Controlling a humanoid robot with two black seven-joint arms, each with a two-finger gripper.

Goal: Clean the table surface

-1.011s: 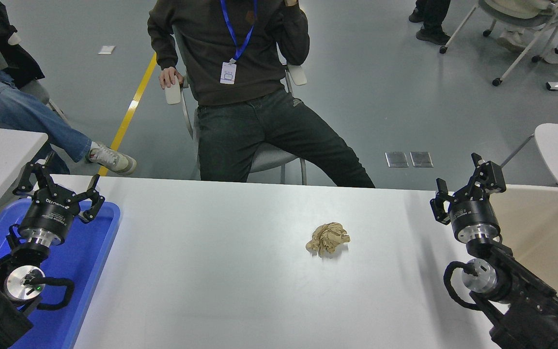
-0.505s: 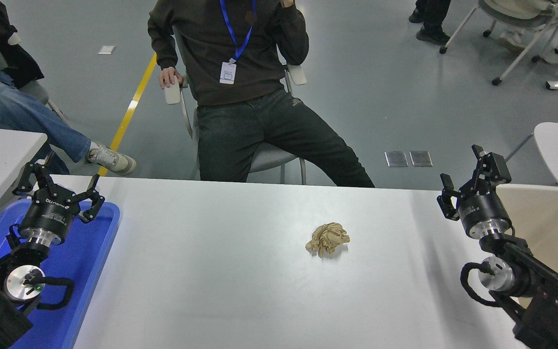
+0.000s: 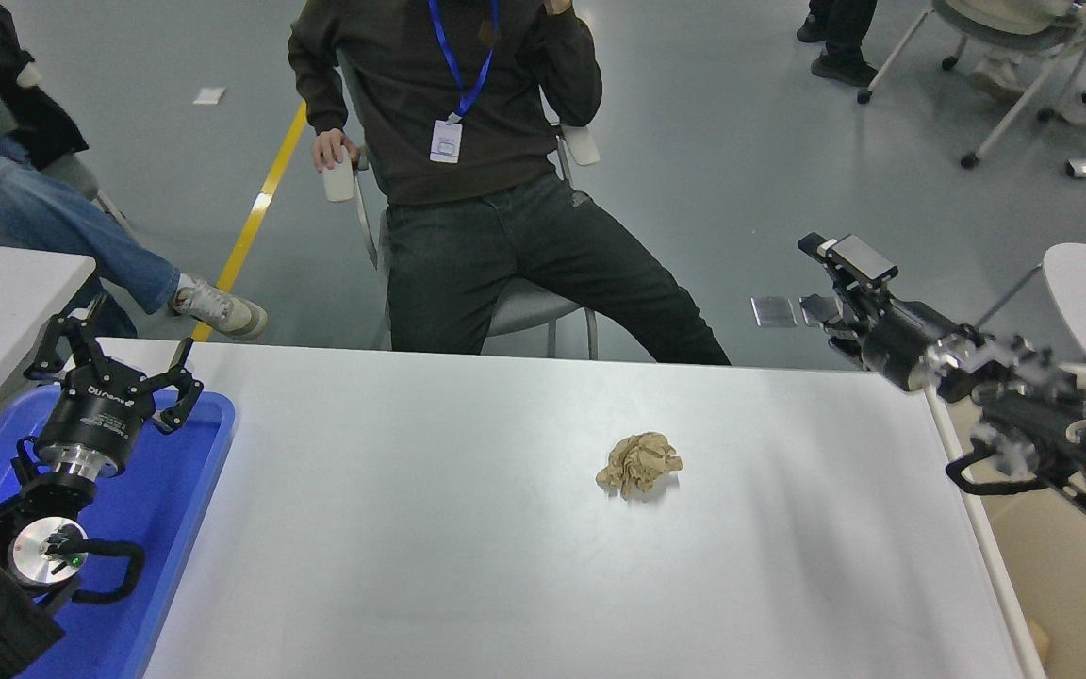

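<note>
Crumpled brown paper wad [image 3: 639, 464] mid table surface [image 3: 430, 528] looks light, squishy; pinch its middle imo. Right gripper [image 3: 835, 253] fingers: can't tell. Left gripper [image 3: 114, 358] fingers spread, parked over blue tray [image 3: 194, 490].

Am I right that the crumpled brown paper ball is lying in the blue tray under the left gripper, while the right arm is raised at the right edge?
Not quite: the head view shows the crumpled brown paper ball lying on the table surface, well apart from the blue tray. The left gripper is over the tray and the right gripper is raised.

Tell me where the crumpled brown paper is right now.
In the head view, the crumpled brown paper lies alone on the table surface, slightly right of centre, apart from the blue tray at left and both grippers.
</note>
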